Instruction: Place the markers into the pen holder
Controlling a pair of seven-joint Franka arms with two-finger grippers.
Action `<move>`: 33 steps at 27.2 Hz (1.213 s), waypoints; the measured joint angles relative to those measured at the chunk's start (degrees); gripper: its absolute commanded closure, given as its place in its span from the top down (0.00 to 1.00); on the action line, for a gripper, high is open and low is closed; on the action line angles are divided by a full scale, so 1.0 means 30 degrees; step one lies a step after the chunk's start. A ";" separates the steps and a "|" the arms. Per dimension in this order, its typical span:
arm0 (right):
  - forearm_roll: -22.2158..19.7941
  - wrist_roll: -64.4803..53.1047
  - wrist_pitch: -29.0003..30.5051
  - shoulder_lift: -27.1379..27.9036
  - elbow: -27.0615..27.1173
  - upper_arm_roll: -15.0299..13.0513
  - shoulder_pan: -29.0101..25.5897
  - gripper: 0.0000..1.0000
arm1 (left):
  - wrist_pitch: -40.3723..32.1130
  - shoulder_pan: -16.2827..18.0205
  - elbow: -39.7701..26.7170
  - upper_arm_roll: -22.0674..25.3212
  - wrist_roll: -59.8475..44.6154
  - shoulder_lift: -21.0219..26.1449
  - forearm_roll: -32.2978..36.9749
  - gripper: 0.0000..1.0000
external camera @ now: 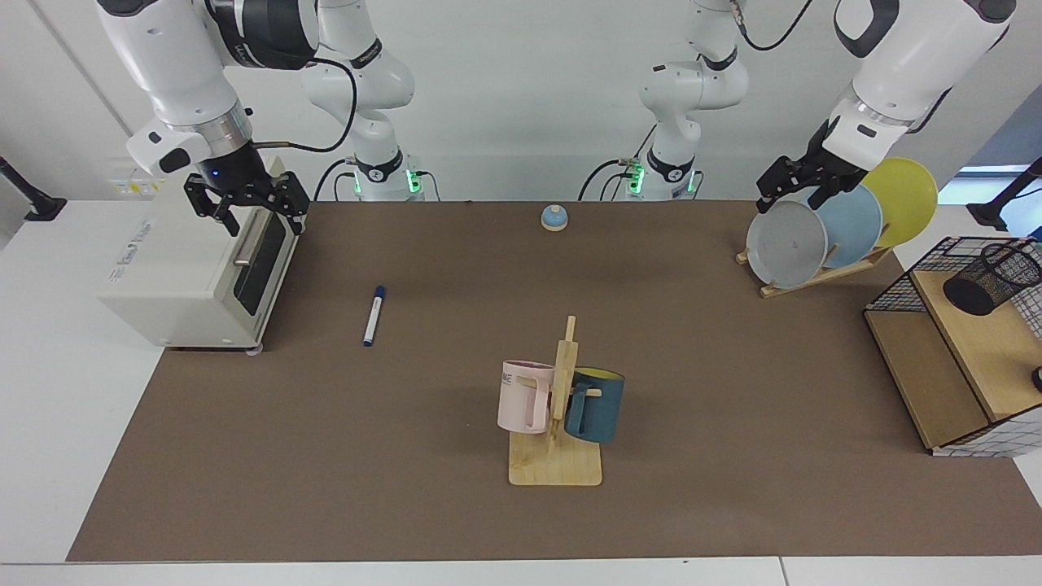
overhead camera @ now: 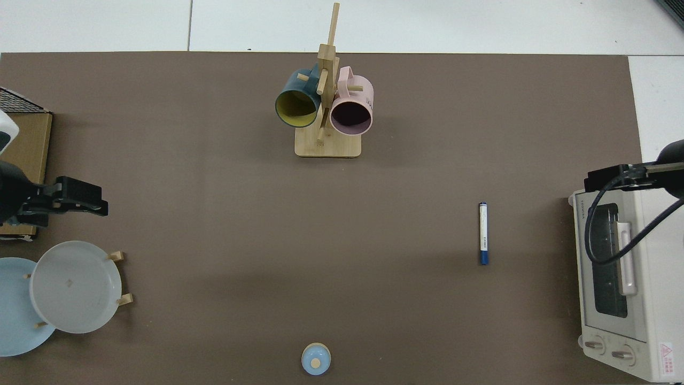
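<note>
The marker, white with a dark blue cap and blue end, lies flat on the brown mat in front of the toaster oven. The black mesh pen holder stands on the wooden shelf of the wire rack at the table's end; the top view does not show it. My right gripper hangs open and empty above the oven's top front edge, well away from the marker. My left gripper hangs open and empty above the plates, some way from the pen holder.
A white toaster oven stands near the marker. A wooden mug tree with a pink and a dark blue mug stands mid-table. A plate rack, a small blue bell and the wire rack with wooden shelves also stand here.
</note>
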 measured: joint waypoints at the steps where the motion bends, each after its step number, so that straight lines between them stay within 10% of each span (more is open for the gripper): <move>1: 0.0000 0.0003 0.0003 0.0000 -0.0001 0.0003 0.0000 1.00 | 0.0003 0.0000 -0.0001 0.0000 -0.0001 -0.0001 0.0000 1.00; 33: 0.0009 0.0089 0.0810 -0.0020 -0.0165 0.0612 0.0859 1.00 | 0.1358 -0.0539 -0.1677 -0.0525 0.0073 0.0000 -0.0001 1.00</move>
